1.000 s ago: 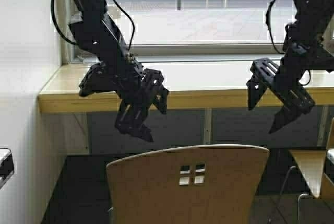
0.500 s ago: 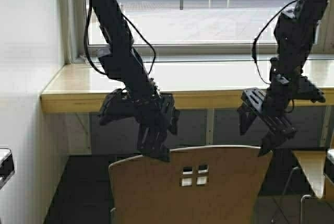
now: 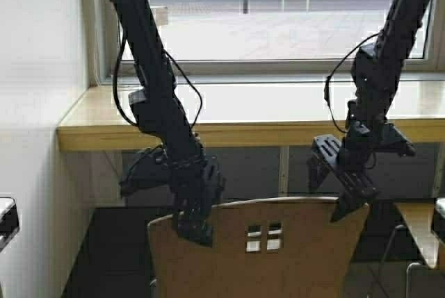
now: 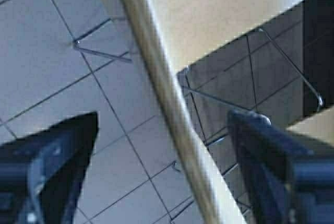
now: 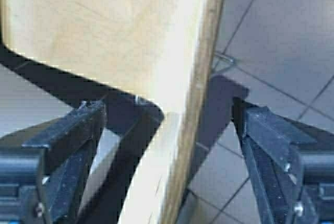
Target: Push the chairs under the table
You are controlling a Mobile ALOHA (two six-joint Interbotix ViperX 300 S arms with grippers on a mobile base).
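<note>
A tan plywood chair [image 3: 292, 256] with four small square cutouts stands in front of me, its back towards me, short of the table [image 3: 264, 133]. My left gripper [image 3: 195, 225] is open and straddles the back's top edge near its left corner. In the left wrist view that edge [image 4: 172, 114] runs between the fingers of the left gripper [image 4: 163, 125]. My right gripper [image 3: 348, 204] is open astride the right corner. The right wrist view shows the chair's edge [image 5: 195, 104] inside the right gripper [image 5: 168, 114]. A second chair [image 3: 421, 232] shows at the right.
A white wall [image 3: 35, 103] closes the left side and a window [image 3: 278, 13] runs behind the table. A support post [image 3: 284, 169] stands under the table. The floor [image 4: 62, 51] is grey tile. A white object [image 3: 7, 218] juts in at the left edge.
Both arms have come down from in front of the table to the chair's top edge, and the open grippers now straddle it. The scene has shifted slightly right, so the robot has moved a little.
</note>
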